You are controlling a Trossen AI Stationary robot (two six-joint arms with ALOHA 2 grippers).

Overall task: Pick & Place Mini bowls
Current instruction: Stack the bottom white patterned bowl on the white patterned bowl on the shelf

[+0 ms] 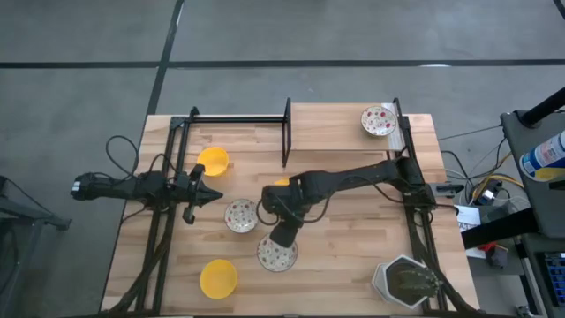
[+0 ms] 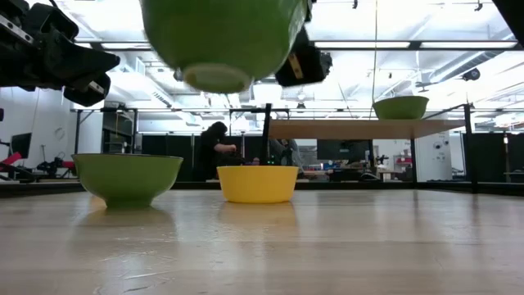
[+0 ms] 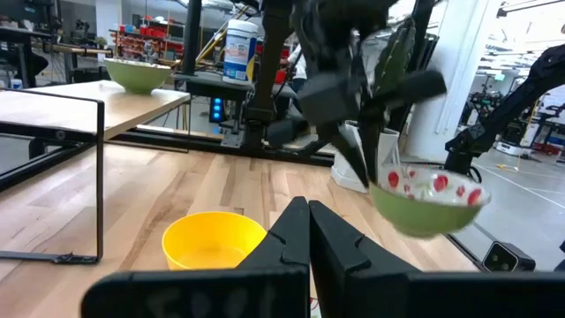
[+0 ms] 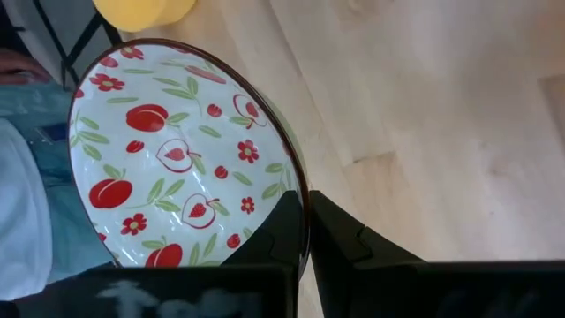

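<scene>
Already a patterned bowl (image 1: pixel 276 254) is pinched by its rim in the right hand (image 4: pixel 305 231), lifted clear of the table (image 1: pixel 353 265) and hanging just beside a second patterned bowl (image 1: pixel 240 215), which sits nearer the left hand (image 1: pixel 208 196). That left hand is seen closed on nothing, pointing toward a yellow bowl (image 3: pixel 214 240). The held bowl probably needs lowering wherever it belongs.
</scene>
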